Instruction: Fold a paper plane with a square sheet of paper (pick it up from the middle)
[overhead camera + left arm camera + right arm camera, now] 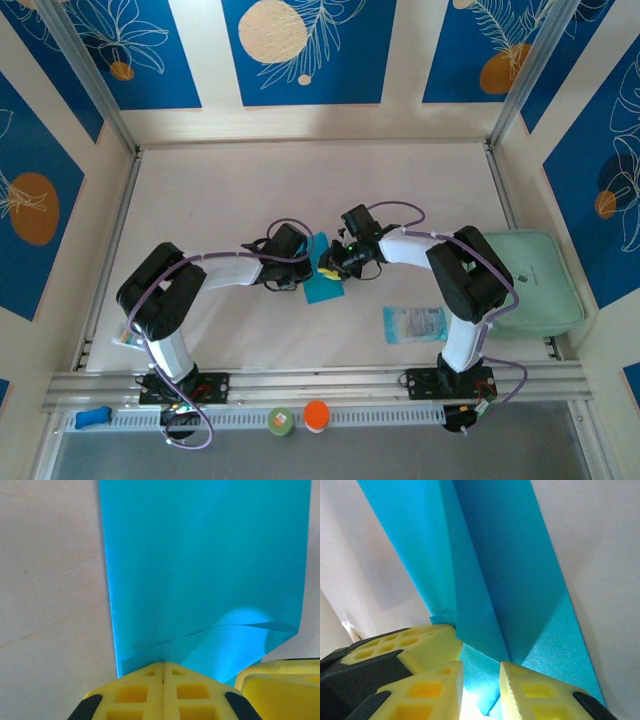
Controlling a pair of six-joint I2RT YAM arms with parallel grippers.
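The left pincer (163, 666) is seen shut on the edge of the square sheet of paper (200, 555), which lies on the surface (50, 580) between the arms; the right pincer (481, 672) is a little apart, with a raised fold in its gap. Only early folds look made, so most of the plane is judged left to do. The raised fold is shown from the right wrist, a lifted corner from the left

square sheet of paper (200, 555) cropped at top
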